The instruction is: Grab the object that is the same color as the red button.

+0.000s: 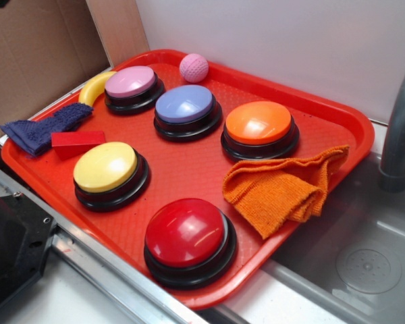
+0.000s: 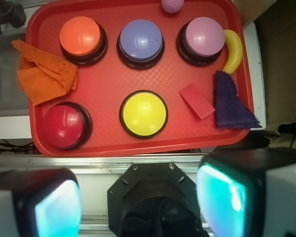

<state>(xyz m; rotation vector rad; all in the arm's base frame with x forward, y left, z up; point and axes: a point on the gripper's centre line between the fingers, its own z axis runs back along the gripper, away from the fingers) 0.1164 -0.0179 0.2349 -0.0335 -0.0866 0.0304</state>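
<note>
The red button [image 1: 186, 233] [image 2: 64, 126], a glossy dome on a black base, stands at the near corner of the red tray [image 1: 189, 165] [image 2: 113, 79]. The object, a small flat red block [image 1: 77, 142] [image 2: 197, 100], lies on the tray between the yellow button [image 1: 106, 167] [image 2: 143, 113] and a dark blue cloth [image 1: 44, 127] [image 2: 232, 102]. In the wrist view my gripper [image 2: 140, 202] hangs high above the robot's black base, outside the tray's near edge. It is open, its two cyan pads wide apart with nothing between them. The exterior view does not show the gripper.
Also on the tray are an orange button [image 1: 259, 125], a blue-violet button [image 1: 185, 104], a pink button [image 1: 130, 82], an orange knitted cloth [image 1: 283, 189], a yellow banana [image 1: 94, 88] and a pink ball [image 1: 194, 67]. A sink [image 1: 364, 263] with a grey tap [image 1: 399, 128] lies to the right.
</note>
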